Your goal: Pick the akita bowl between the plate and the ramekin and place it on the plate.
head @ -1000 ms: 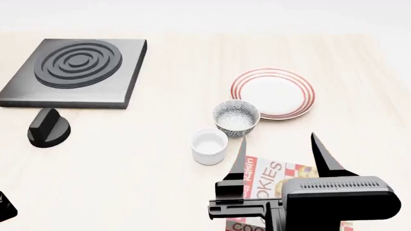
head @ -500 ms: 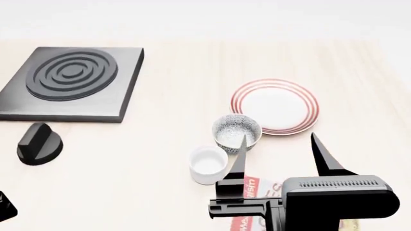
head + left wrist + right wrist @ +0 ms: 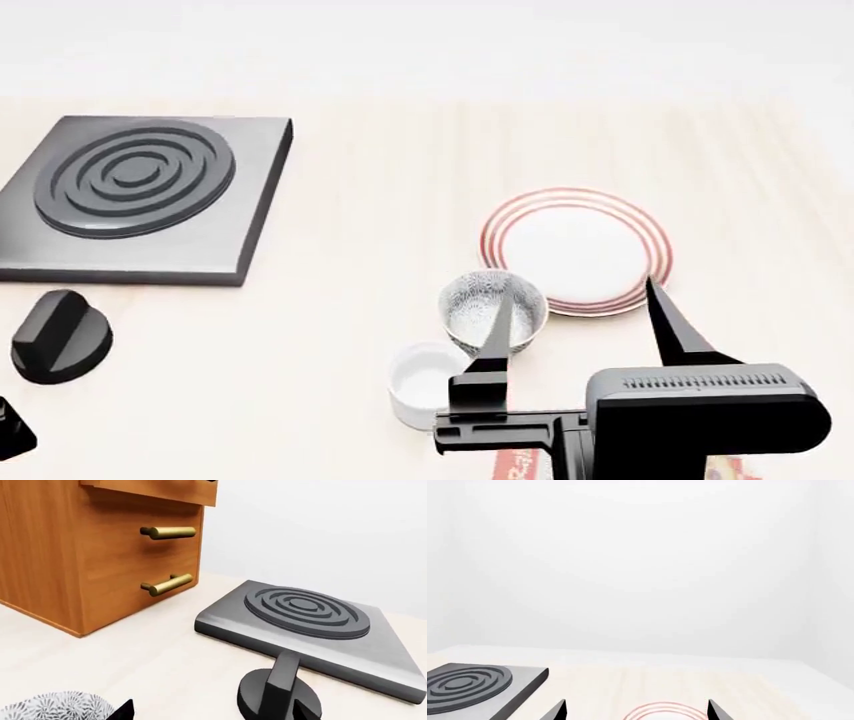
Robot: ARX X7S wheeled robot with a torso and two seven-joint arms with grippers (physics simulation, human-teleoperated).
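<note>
The grey speckled akita bowl (image 3: 470, 300) stands between the red-ringed plate (image 3: 577, 248) and the white ramekin (image 3: 420, 380), close to both. My right gripper (image 3: 578, 295) is open above the table. In the head view its left finger overlaps the bowl and its right finger reaches the plate's near rim. In the right wrist view the right gripper (image 3: 636, 710) frames only the plate (image 3: 660, 711). My left gripper (image 3: 212, 710) is open and holds nothing. It sits far to the left, between a second speckled bowl (image 3: 57, 707) and a black knob (image 3: 280, 700).
A black burner slab (image 3: 140, 200) lies at the back left, with the black knob (image 3: 60, 335) in front of it. A wooden drawer cabinet (image 3: 100, 545) stands beyond the left gripper. A strip of a red cookie box (image 3: 523, 463) shows under the right gripper.
Everything on the table now sits lower in the head view. The cookie box is now nearly hidden. The right gripper's fingers now overlap the bowl and the plate rim.
</note>
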